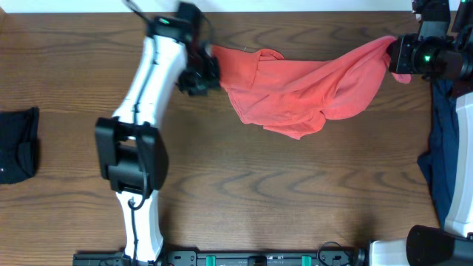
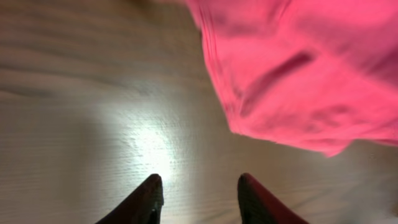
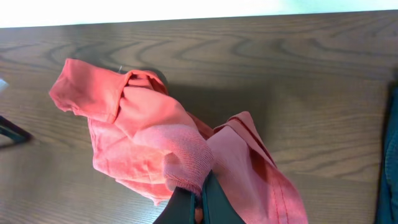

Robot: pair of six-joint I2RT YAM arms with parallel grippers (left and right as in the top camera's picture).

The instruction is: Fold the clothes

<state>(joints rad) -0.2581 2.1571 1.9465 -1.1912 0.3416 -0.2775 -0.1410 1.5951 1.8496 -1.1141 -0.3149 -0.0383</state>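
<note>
One edge held, one edge to catch

Your right claw [image 3: 200,200] is clamped on a bunched fold of the coral-red T-shirt [image 1: 295,89], holding that end at the far right of the worktop [image 1: 295,199]; from there the cloth runs leftward along the far side in a loose, rumpled swag, doubled over itself in the middle.

Your left claw [image 2: 199,186] stands partly open with nothing between its fingers; its own camera shows bare wood under the tips and the shirt's hem ahead and to the right, near but not touching. From above, that claw sits just beside the shirt's left end.

The step in hand looks like getting a second grip so the shirt can be spread flat; it seems early with this shirt, since it is still rumpled. To do it well:

- aim for a single layer at the hem or shoulder, not the thick wad; which seam lies nearest is too blurred to tell;
- come in low along the wood so one finger slides under the edge;
- hold the right claw firm while you close, then draw the two ends apart evenly.

Leave the navy shirt [image 1: 443,148] at the right edge and the black garment [image 1: 18,144] at the far left alone; the black one lies well apart from this one, the navy one close by the right claw.
</note>
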